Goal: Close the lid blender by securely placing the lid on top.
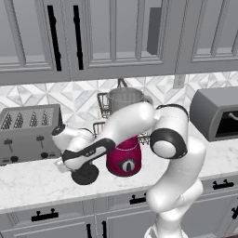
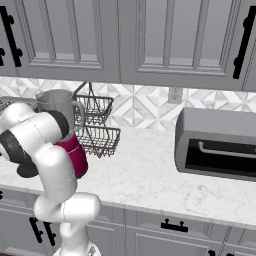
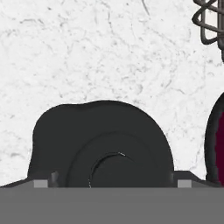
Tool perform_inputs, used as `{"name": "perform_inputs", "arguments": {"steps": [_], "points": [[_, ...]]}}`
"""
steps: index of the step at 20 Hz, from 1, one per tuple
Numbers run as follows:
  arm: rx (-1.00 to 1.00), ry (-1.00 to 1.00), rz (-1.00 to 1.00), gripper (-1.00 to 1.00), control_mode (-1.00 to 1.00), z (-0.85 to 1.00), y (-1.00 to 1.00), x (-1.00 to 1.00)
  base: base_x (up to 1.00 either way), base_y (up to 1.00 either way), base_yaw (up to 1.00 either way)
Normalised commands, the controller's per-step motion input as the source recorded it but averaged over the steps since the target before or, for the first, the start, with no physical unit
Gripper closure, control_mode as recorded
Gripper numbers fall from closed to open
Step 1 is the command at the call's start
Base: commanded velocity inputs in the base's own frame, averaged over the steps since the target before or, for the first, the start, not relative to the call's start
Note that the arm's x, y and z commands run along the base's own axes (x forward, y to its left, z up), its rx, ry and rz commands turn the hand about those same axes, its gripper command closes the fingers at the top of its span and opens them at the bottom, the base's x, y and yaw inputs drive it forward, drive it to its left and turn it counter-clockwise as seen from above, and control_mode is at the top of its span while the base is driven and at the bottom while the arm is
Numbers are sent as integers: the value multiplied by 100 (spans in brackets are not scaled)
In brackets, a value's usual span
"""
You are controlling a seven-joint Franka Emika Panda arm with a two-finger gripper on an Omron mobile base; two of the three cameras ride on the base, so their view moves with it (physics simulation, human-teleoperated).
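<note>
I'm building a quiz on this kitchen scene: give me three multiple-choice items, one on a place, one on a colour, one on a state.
1. Where is the lid?
A. in the gripper, left of the blender
B. on the jar
C. in the wire basket

2. What colour is the blender base?
A. grey
B. magenta-red
C. white

3. How is the blender's jar?
A. capped
B. tipped over
C. upright and uncapped

Answers: 1 A, the black disc is held in the gripper beside the base. 2 B, the rounded base is magenta-red. 3 C, the jar's rim stands bare.
</note>
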Motion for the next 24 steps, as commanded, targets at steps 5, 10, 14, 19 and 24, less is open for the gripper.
{"name": "perform_inputs", "arguments": {"steps": [5,10,14,19,24], "points": [[17,0,-6,-100,-100,-37,-70,-33,0,0,0],[12,-3,-2,-100,-100,-69,-22,0,0,0,0],[11,-3,0,100,-100,-62,1,4,0,0,0],[3,0,0,100,-100,-24,7,0,0,0,0],[0,-7,-4,100,-100,7,13,-31,0,0,0]]}}
